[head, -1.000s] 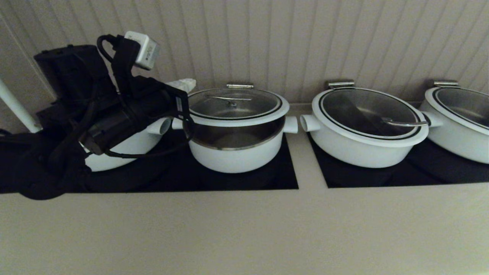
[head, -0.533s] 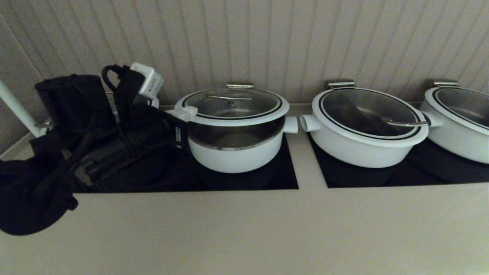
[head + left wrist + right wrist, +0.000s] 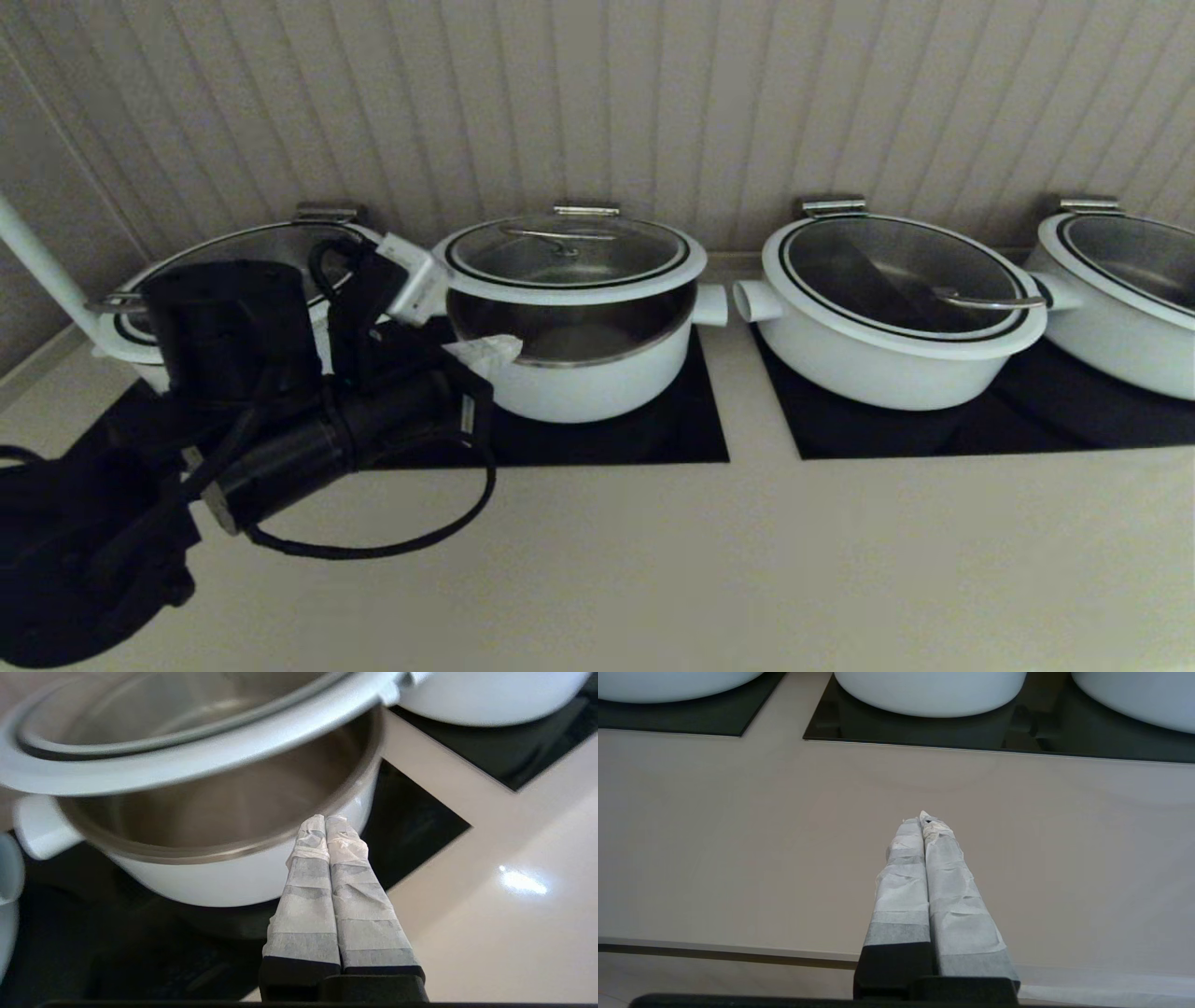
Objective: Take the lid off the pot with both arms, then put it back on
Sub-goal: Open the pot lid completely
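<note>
The lid (image 3: 569,252) stands raised above the deep white pot (image 3: 579,378), with a gap at the front that shows the steel inside; nothing holds it. My left gripper (image 3: 499,347) is shut and empty, its taped tips at the pot's front left rim, below the lid. In the left wrist view the shut gripper (image 3: 325,820) points at the pot (image 3: 210,882) just under the lid's white rim (image 3: 187,760). My right gripper (image 3: 923,819) is shut and empty over the beige counter, out of the head view.
Wider lidded white pots stand to the left (image 3: 224,252), right (image 3: 896,289) and far right (image 3: 1120,289). All sit on black cooktop panels (image 3: 607,439) against a ribbed wall. A broad beige counter (image 3: 653,560) lies in front.
My left arm has come down from beside the lid's left rim, toward the front; its tips are now at the pot's rim. The lid has stayed raised.
</note>
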